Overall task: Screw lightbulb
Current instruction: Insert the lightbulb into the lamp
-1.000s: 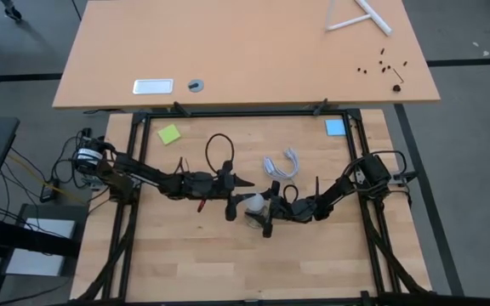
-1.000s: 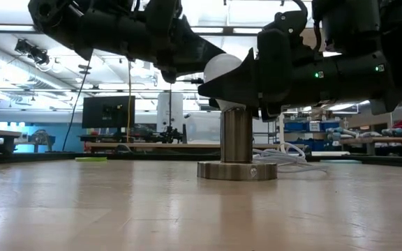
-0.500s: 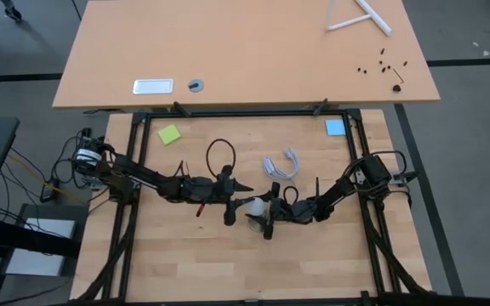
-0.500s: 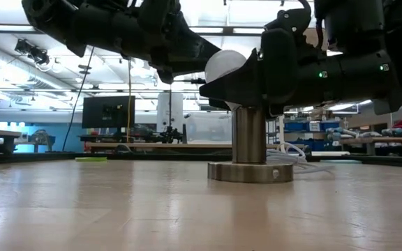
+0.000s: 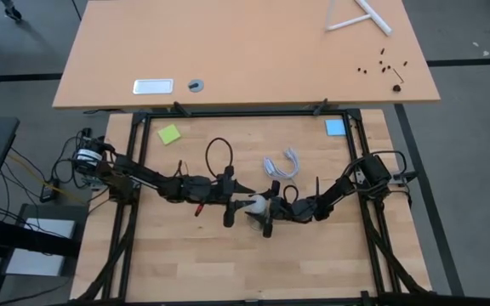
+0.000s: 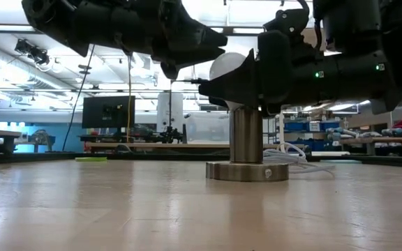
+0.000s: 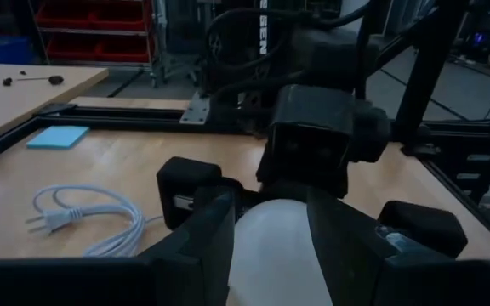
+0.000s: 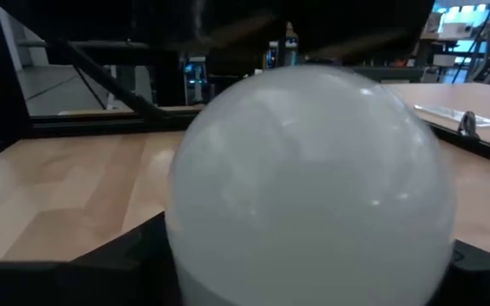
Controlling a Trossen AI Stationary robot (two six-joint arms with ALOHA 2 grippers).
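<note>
The white frosted lightbulb stands upright on top of a metal socket, whose round base rests flat on the wooden table. My left gripper comes in level from the table's left and is part open just above the bulb's dome. From the right, my right gripper reaches in lower down, at the join of bulb and socket. The bulb fills the right wrist view. The bulb's screw end is hidden. My left gripper hovers part open just above the bulb's upper dome, coming level from the table's left. The bulb stays upright on the socket. My right gripper has a finger on each side of the socket column's top, level from the table's right. Its own body hides the contact, so I cannot tell whether the pads also meet the bulb's base. The socket stands on the table.
The socket's white cord lies coiled just beyond the socket, toward the far side. A green note and a blue note lie at the far corners. A black frame rail borders the table.
The socket with the bulb has slid a little toward the table's right edge, staying upright, with my right gripper at its top. In the low view my left gripper now overlaps the bulb's top less than before.
</note>
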